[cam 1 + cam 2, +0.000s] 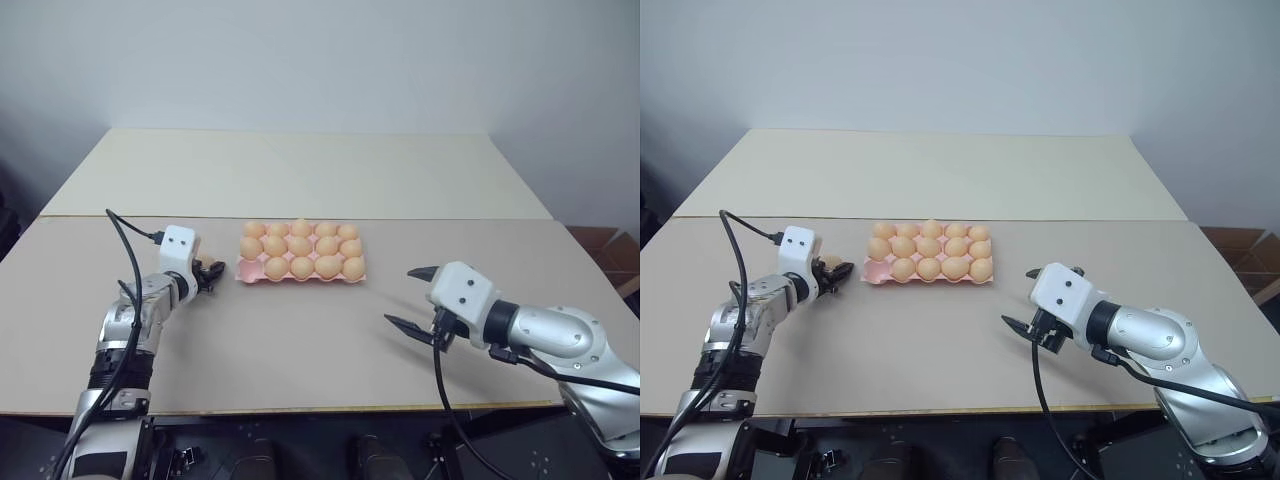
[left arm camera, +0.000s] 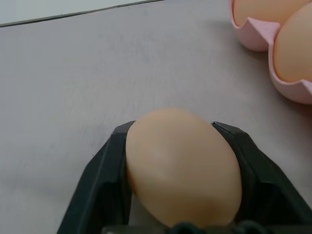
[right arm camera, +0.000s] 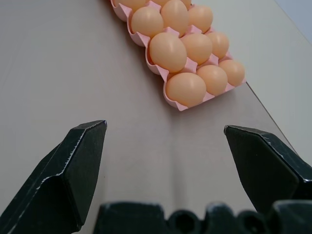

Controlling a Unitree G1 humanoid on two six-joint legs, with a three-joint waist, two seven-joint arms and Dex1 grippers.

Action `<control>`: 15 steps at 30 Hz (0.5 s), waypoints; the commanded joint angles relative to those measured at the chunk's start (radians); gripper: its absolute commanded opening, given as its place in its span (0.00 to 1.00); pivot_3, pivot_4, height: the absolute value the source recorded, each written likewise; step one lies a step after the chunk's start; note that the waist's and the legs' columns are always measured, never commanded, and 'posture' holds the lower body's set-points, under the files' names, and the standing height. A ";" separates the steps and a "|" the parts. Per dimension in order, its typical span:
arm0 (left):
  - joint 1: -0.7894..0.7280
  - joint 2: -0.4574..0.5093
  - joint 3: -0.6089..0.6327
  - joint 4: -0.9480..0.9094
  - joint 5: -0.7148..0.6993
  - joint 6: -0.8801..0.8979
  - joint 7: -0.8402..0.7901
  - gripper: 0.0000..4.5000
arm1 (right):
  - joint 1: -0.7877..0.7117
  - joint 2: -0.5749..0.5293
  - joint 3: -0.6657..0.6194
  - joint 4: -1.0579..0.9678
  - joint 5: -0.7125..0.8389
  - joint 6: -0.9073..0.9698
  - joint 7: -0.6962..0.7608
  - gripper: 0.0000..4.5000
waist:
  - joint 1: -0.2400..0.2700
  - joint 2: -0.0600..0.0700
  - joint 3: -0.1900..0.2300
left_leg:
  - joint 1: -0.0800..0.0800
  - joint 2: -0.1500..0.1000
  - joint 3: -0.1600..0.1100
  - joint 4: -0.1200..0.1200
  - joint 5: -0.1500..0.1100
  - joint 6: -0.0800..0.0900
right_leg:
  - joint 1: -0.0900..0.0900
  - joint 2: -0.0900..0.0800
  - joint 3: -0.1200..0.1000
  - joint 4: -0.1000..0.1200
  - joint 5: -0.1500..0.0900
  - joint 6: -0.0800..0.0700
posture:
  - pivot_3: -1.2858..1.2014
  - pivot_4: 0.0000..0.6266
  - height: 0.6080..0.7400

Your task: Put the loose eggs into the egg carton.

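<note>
Just left of the egg carton (image 1: 928, 258), one loose egg (image 2: 183, 165) is clamped between the two black fingers (image 2: 100, 187) of the left gripper (image 1: 830, 272), right at table (image 1: 300, 340) level. Seen from the left wrist camera, its long axis is lined up roughly along the fingers, with the narrower end pointed away from the wrist, though the tilt can't be pinned down exactly. Only that one loose egg can be counted. Inside the pink carton, the cups look pretty much filled across three rows; fourteen eggs can be made out. Over on the right, the right gripper (image 1: 412, 296) is held above bare tabletop with its jaws spread wide, nothing between them, well apart from the carton.
</note>
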State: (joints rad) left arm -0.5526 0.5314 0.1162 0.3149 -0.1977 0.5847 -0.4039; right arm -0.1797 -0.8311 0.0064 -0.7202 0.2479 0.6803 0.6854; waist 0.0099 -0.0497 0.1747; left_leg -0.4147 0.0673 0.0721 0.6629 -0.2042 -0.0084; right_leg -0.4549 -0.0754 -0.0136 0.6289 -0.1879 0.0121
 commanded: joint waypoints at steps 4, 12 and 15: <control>-0.002 0.007 0.041 -0.071 -0.024 -0.045 -0.025 0.48 | -0.005 -0.005 -0.024 -0.026 -0.006 -0.009 -0.009 1.00 | 0.000 0.000 0.000 | 0.000 0.000 0.000 0.000 0.000 0.000 | 0.000 0.000 0.000 0.000 0.000 0.000 | 0.52 0.24 1.00; 0.091 0.058 0.030 -0.311 -0.119 -0.104 -0.250 0.48 | -0.002 0.005 -0.005 -0.027 -0.023 -0.016 -0.022 1.00 | 0.001 0.000 0.000 | 0.000 0.000 0.000 0.000 0.000 0.000 | 0.000 0.000 0.000 0.000 0.000 0.000 | 0.52 0.24 1.00; 0.087 0.070 -0.004 -0.306 -0.125 -0.105 -0.319 0.48 | -0.003 0.014 0.004 -0.026 -0.030 -0.021 -0.032 1.00 | 0.001 0.000 0.000 | 0.001 0.000 0.000 0.000 0.000 0.000 | 0.000 0.000 0.000 0.000 0.000 0.000 | 0.52 0.24 1.00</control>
State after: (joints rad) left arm -0.4584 0.5885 0.1279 0.0339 -0.3116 0.5000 -0.6834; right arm -0.1788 -0.8215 0.0201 -0.7199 0.2263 0.6800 0.6680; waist 0.0110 -0.0496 0.1746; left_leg -0.4142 0.0673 0.0722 0.6629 -0.2042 -0.0085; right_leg -0.4547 -0.0755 -0.0134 0.6291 -0.1881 0.0118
